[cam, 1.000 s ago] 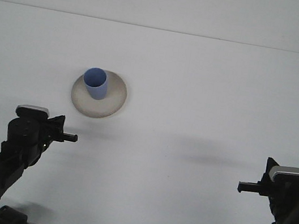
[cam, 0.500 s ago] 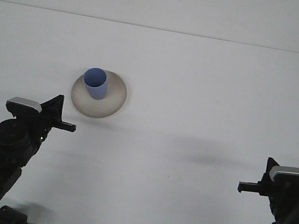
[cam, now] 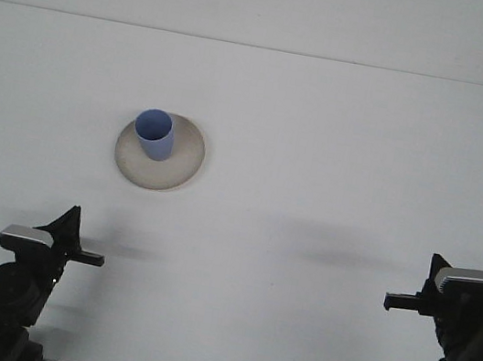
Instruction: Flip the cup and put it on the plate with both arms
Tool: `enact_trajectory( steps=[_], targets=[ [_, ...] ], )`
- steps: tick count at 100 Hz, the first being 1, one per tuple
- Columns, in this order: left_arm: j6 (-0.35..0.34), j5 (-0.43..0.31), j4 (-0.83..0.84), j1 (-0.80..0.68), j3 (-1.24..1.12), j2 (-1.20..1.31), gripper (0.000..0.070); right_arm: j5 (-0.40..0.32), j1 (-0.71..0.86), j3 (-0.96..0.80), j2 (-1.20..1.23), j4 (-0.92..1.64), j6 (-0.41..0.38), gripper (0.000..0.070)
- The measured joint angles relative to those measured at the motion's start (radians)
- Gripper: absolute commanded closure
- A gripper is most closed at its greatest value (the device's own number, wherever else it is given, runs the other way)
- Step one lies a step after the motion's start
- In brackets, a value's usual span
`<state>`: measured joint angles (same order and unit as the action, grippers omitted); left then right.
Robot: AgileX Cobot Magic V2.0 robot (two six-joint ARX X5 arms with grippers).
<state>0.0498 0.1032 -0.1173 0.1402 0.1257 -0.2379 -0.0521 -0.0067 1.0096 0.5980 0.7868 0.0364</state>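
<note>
White table [cam: 341, 142] | cup [cam: 154, 133] upright on plate [cam: 183, 166] | grippers well apart, state unclear

Single front view, mounted high behind the robot, facing forward and down over the white worktop [cam: 320, 157]. Set well back: both arms enter at the lower corners, the worktop's far edge near the top
</note>
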Motion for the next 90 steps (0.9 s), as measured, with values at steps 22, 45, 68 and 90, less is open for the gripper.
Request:
enact_trajectory(
  steps=[22, 45, 68, 90],
  targets=[
    [0.005, 0.0, 0.082, -0.038, -0.092, 0.236, 0.0688, 0.0, 0.0, 0.0, 0.0, 0.0, 0.0, 0.0699],
    [0.035, 0.002, 0.074, -0.048, -0.092, 0.234, 0.0688, 0.0, 0.0, 0.0, 0.0, -0.016, 0.0, 0.0699],
    [0.045, 0.002, 0.073, -0.048, -0.092, 0.233, 0.0688, 0.0, 0.0, 0.0, 0.0, -0.051, 0.0, 0.0699],
    [0.045, 0.003, 0.073, -0.048, -0.092, 0.233, 0.0688, 0.0, 0.0, 0.0, 0.0, -0.051, 0.0, 0.0699]
  ],
)
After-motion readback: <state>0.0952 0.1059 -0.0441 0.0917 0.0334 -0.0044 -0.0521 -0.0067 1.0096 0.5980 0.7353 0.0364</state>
